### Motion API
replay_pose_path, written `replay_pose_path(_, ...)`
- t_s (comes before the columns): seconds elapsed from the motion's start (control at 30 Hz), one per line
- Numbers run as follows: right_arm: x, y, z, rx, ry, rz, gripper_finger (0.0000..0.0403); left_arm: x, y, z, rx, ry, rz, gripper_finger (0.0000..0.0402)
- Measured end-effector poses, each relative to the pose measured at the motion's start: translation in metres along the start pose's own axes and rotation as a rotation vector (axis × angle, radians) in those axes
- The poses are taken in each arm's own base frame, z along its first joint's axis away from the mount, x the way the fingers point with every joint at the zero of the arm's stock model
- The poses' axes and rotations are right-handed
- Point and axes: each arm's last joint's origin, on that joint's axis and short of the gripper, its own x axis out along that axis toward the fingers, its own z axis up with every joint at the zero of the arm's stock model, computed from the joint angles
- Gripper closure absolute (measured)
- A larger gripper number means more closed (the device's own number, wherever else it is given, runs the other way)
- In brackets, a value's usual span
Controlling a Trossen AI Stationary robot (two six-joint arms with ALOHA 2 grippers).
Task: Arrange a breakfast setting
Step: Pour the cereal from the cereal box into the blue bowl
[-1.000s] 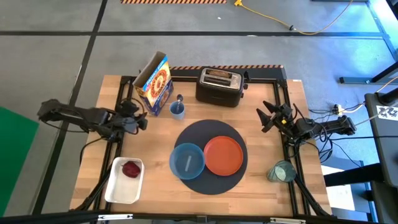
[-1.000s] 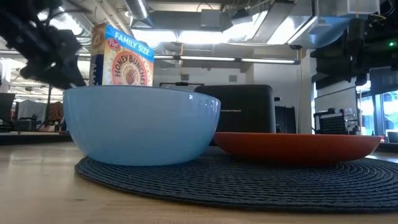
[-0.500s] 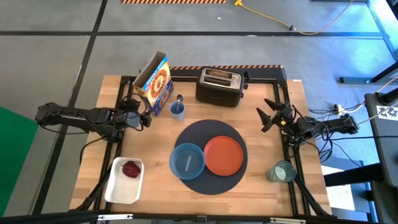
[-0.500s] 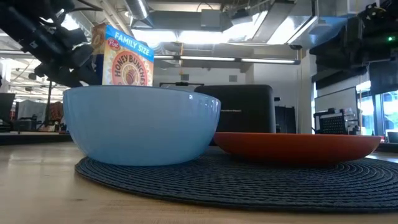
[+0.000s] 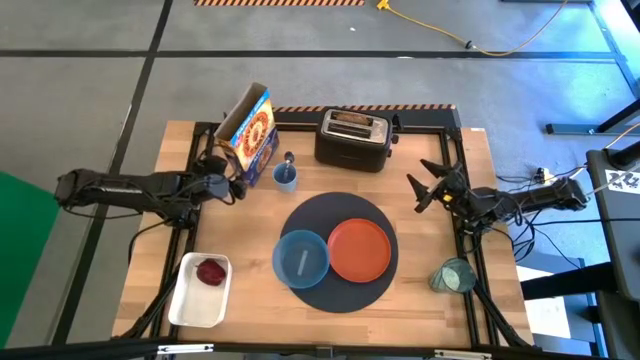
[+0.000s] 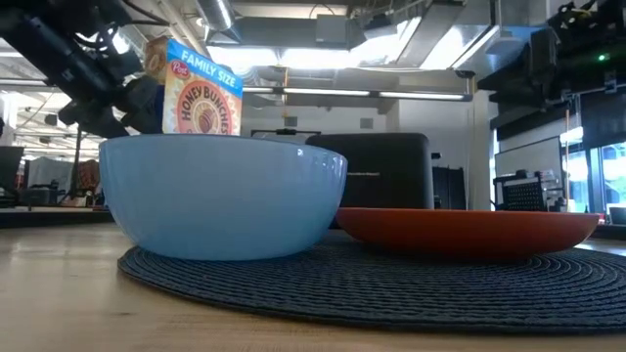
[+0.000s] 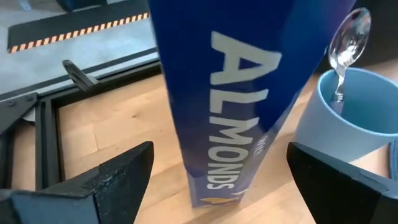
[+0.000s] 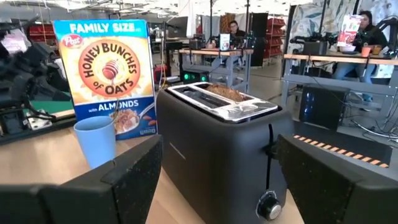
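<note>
The dark round placemat [image 5: 335, 212] lies mid-table and carries the blue bowl [image 5: 301, 258] and the orange plate [image 5: 360, 249]. The teal glass [image 5: 453, 276] stands at the near right. The metal spoon [image 7: 348, 38] stands bowl-end up in a light-blue cup [image 5: 286, 178]. The toast slice [image 8: 227, 93] sits in a slot of the black toaster [image 5: 352, 140]. The red fruit [image 5: 210, 271] lies in the white tray [image 5: 185, 305]. My left gripper [image 5: 236, 184] is open and empty, its fingers either side of the cereal box's narrow side [image 7: 230, 93]. My right gripper [image 5: 416, 192] is open and empty, facing the toaster [image 8: 230, 149].
The Honey Bunches cereal box [image 5: 250, 130] stands upright at the far left, beside the cup. A black frame runs along the table's edges [image 5: 440, 108]. Bare wood lies between the tray and the placemat [image 5: 250, 230]. People sit at desks in the room behind.
My left gripper has moved toward the table's right, closer to the cereal box, as its arm stretches out. My right gripper has turned a little. Nothing on the table has moved.
</note>
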Motion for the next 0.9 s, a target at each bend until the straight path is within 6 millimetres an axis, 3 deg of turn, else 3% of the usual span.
replay_pose_path(0.63,0.007,0.010,0.002,-0.003,-0.019,0.009,0.0100,0.028,-0.009,0.009,0.027,-0.057,0.162,0.0037)
replay_pose_path(0.9,0.008,0.011,0.000,-0.013,-0.009,0.009,0.0100,0.045,-0.006,0.015,0.102,-0.004,0.162,0.0083)
